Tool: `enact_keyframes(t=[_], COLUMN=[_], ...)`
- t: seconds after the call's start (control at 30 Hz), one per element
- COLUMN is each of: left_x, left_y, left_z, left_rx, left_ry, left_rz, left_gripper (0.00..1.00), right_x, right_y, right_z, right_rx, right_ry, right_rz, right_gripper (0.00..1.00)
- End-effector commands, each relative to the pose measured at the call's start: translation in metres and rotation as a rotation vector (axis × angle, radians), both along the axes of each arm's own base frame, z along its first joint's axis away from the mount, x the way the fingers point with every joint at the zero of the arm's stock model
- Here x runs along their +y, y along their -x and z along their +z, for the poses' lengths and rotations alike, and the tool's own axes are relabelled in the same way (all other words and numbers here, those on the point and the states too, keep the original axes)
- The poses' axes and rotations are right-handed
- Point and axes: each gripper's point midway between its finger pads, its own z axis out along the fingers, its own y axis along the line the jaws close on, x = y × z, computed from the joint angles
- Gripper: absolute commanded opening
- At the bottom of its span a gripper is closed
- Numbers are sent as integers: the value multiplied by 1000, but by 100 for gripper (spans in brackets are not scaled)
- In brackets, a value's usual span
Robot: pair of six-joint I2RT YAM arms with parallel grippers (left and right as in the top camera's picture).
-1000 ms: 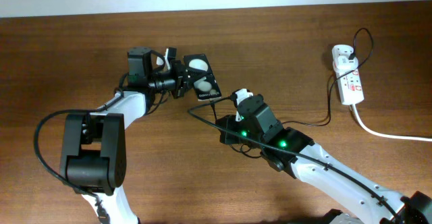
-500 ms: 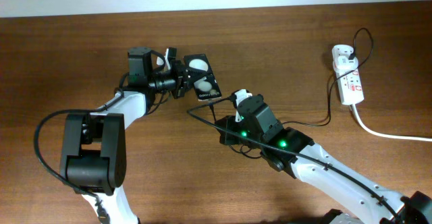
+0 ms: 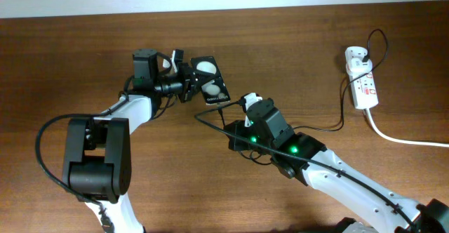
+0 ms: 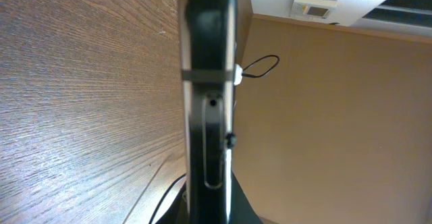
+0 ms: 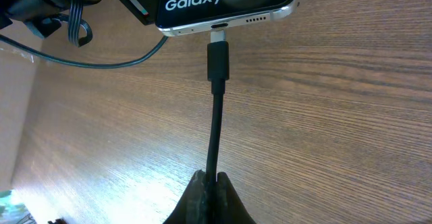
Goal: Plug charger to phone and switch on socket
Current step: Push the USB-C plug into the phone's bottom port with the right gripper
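the charger (image 5: 217,69) tip meets the phone (image 5: 226,1) port, its cable pinched by the right gripper (image 5: 210,181).

The phone (image 3: 210,81) is placed at upper centre of the overhead frame, the socket (image 3: 363,78) at far upper right; the charger (image 5: 213,129) is set tip-first against the phone's lower edge.

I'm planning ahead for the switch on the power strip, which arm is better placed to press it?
Right, probably. The right gripper, shut on the cable, sits nearer the power strip; the left gripper holds the phone farther away.
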Motion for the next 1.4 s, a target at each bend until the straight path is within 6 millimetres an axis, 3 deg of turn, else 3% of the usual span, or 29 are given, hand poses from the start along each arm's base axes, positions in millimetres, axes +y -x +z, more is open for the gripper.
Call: enact_keyframes(t=[0.0, 1.37], left_x=[-2, -1], left_y=[0, -2], left_z=[6, 4], left_rx=[-20, -30], left_ry=[9, -4], left_rz=[-16, -7], left_gripper=[0, 0], right_x=[-2, -4], right_y=[-3, -6], right_z=[-2, 7], right_rx=[-8, -68], right_ry=[17, 33], right_rz=[-3, 13], right_gripper=[4, 4])
